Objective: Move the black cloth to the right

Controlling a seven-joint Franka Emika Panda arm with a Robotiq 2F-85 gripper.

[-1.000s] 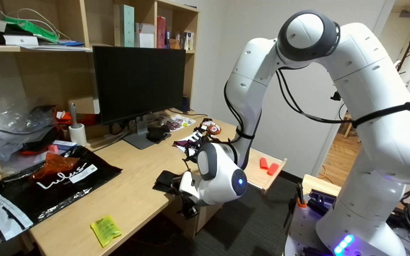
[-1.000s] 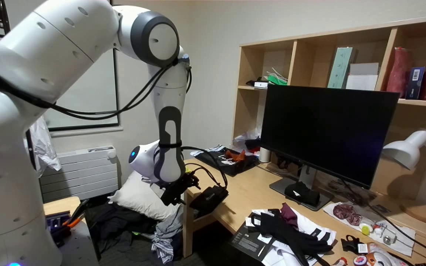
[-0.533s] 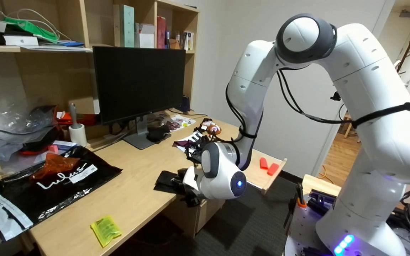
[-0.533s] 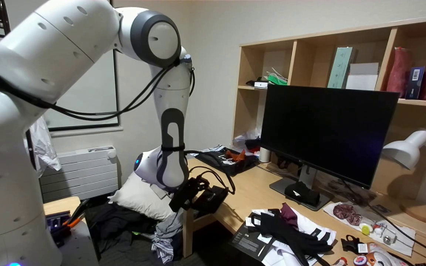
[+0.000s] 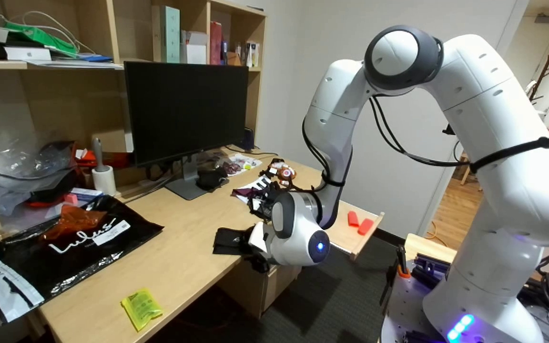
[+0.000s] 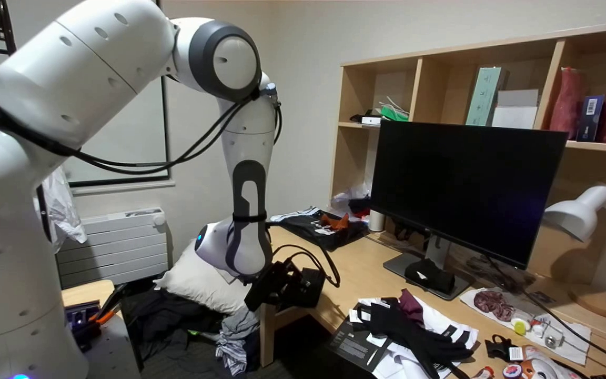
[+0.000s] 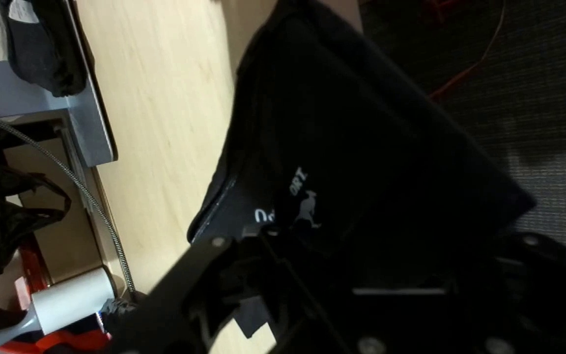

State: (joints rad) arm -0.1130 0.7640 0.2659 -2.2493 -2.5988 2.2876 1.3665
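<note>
In an exterior view, a black bag lies left of the monitor and the black cloth front-right of it; in the wrist view the end effector overlaps the cloth; it is partly open and closing; whether it grips, I cannot tell.

cloth at desk edge, monitor behind

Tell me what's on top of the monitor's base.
A black bundle rests on the base; the patch directly beneath it is covered and cannot be seen.
</note>
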